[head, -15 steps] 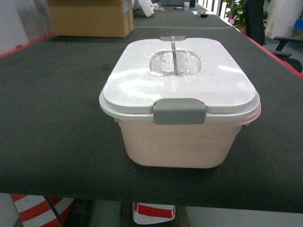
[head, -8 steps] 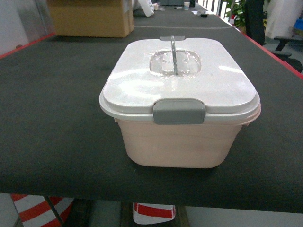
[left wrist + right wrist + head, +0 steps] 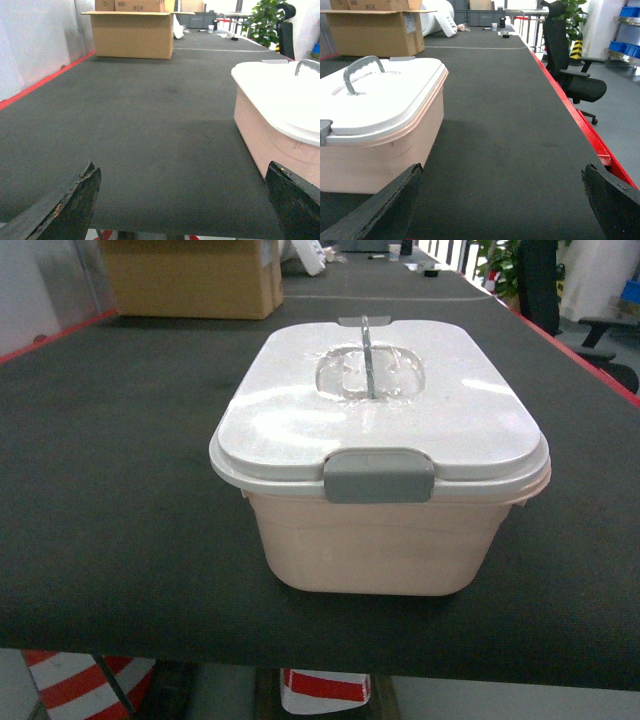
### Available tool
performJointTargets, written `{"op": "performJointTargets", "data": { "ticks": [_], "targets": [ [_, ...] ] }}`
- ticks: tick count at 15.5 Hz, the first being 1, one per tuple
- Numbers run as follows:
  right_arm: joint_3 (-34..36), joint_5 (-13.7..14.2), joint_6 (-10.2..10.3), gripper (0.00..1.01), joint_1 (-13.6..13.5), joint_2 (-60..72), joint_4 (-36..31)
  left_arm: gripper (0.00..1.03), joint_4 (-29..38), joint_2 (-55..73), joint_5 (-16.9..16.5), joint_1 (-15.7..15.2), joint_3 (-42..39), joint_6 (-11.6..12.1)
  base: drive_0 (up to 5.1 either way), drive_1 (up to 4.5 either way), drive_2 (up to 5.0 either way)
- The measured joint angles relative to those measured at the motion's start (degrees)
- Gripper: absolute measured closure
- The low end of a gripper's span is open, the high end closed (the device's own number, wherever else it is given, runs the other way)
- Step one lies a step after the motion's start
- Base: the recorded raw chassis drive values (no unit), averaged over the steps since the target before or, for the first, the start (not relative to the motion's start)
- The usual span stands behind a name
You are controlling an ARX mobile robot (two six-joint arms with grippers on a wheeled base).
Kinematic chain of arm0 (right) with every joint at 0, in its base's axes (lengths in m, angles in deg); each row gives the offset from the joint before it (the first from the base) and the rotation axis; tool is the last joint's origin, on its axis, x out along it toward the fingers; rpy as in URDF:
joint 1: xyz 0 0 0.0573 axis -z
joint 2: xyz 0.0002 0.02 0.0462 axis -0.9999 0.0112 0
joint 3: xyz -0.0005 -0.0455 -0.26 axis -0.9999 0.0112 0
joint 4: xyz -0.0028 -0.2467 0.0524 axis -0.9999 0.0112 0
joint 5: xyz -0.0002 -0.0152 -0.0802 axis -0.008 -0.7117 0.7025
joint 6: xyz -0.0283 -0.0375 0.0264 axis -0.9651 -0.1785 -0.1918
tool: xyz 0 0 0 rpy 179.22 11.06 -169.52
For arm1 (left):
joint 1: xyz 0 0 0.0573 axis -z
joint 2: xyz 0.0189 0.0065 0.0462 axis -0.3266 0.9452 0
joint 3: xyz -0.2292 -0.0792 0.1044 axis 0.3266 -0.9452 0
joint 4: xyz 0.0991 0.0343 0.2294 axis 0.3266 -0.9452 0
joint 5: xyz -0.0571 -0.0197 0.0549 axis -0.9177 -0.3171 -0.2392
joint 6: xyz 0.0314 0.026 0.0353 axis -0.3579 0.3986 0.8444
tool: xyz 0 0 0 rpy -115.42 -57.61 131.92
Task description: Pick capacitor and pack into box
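Note:
The pale pink box [image 3: 380,540] stands in the middle of the dark table, its white lid [image 3: 380,410] on, a grey latch [image 3: 379,476] facing me and a grey handle [image 3: 366,355] upright on top. No capacitor shows in any view. Neither gripper appears in the head view. My left gripper [image 3: 182,200] is open over the bare mat at the near edge, with the box [image 3: 272,145] on its right. My right gripper [image 3: 502,200] is open too, empty, with the box [image 3: 380,150] on its left.
A brown cardboard carton [image 3: 190,280] stands at the table's far left. The table's red edge [image 3: 580,120] runs along the right side, with a black office chair [image 3: 570,65] beyond it. The table's near edge [image 3: 320,665] lies just in front of the box.

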Motion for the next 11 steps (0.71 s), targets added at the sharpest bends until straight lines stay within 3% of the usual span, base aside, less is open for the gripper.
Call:
{"op": "performJointTargets", "data": {
  "ticks": [11],
  "targets": [
    [0.0,0.0,0.0,0.03,0.0,0.0,0.0,0.05,0.0,0.0,0.0,0.0,0.0,0.0,0.0,0.0,0.0]
  ]
}}
